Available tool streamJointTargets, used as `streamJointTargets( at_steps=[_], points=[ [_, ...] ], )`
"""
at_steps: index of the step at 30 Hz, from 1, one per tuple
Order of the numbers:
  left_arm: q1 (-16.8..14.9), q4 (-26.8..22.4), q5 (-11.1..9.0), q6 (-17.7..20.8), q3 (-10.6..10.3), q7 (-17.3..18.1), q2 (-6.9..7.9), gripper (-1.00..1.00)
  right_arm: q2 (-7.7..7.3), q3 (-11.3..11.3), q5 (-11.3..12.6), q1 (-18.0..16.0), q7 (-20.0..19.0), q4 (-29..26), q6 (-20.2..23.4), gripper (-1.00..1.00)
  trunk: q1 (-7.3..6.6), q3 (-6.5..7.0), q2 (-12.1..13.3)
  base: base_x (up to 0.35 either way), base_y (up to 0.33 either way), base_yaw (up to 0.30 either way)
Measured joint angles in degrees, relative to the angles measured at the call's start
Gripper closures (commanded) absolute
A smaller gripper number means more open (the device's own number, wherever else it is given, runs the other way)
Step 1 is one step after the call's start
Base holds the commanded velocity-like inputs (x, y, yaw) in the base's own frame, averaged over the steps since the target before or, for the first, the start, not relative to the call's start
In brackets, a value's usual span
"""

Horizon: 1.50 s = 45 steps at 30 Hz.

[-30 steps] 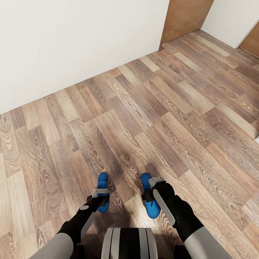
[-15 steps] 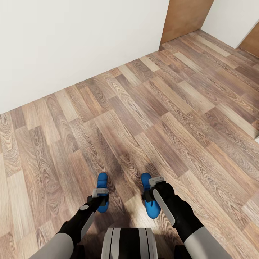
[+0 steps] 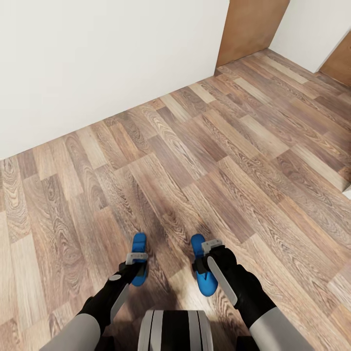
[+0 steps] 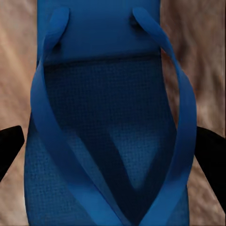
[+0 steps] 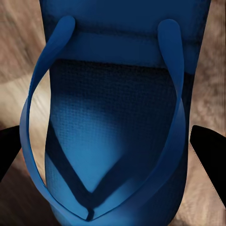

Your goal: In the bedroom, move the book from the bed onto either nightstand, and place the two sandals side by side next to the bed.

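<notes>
Left sandal [image 3: 139,258] is blue, toe pointing toward me, over the wood-plank floor [image 3: 195,146]. My left gripper [image 3: 137,263] sits on it from the toe side. In the left wrist view the sandal [image 4: 110,117] fills the space between two dark fingertips [image 4: 10,146] flanking its edges; I judge the jaws are gripping it, though contact itself is hard to confirm.

Right sandal [image 3: 204,268] lies parallel, toe the same way, well apart from the left one by a strip of bare floor. My right gripper [image 3: 204,263] is on it. In the right wrist view the sandal [image 5: 117,117] sits between fingertips [image 5: 9,148] at both edges; same call, gripping.

White wall [image 3: 97,58] and a brown door [image 3: 248,24] are ahead; a pale sliver at the right edge can't be identified.

To do this well: I keep both soles level and parallel while driving, narrow the gap between them before setting down, lower both to the floor together, then open the jaws straight so neither sandal twists.
</notes>
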State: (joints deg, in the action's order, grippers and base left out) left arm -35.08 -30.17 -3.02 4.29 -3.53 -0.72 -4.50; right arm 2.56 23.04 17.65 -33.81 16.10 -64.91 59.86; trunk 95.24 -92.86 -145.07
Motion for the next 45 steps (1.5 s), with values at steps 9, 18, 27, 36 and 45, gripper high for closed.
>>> streamJointTargets(
  at_steps=[9, 18, 27, 36, 45],
  points=[
    [0.0, -0.5, 0.2, 0.4, 0.0, 0.0, 0.01, 1.0, 0.0, 0.0, 0.0, 0.0, 0.0, 0.0, 0.0, 1.0, -0.23, 1.99, 0.1, 0.0, 0.0, 0.0],
    [0.0, -0.6, 0.2, 2.6, 0.0, 0.0, 0.08, 1.0, 0.0, 0.0, 0.1, 0.0, 0.0, 0.0, 0.0, 1.0, -0.46, 3.99, 0.2, 0.0, 0.0, 0.0],
    [0.1, -0.5, 0.2, 4.0, -0.1, 0.1, 0.24, 1.0, 0.0, 0.0, 0.5, 0.0, -0.1, 0.0, 0.0, 1.0, -0.7, 5.98, 0.4, 0.0, 0.0, -0.018],
    [0.1, -0.6, 0.0, 7.2, -0.1, 0.3, 0.38, 1.0, 0.0, -0.1, 0.7, 0.0, -0.3, 0.2, 0.0, 1.0, -0.93, 7.98, 0.5, 0.0, 0.0, -0.004],
    [0.2, -0.6, -0.3, 11.7, 0.3, 0.4, 0.56, 1.0, -0.05, -0.1, 0.7, 0.0, -0.5, 0.6, 0.0, 1.0, -1.16, 9.97, 0.6, 0.0, 0.0, 0.0]
  ],
)
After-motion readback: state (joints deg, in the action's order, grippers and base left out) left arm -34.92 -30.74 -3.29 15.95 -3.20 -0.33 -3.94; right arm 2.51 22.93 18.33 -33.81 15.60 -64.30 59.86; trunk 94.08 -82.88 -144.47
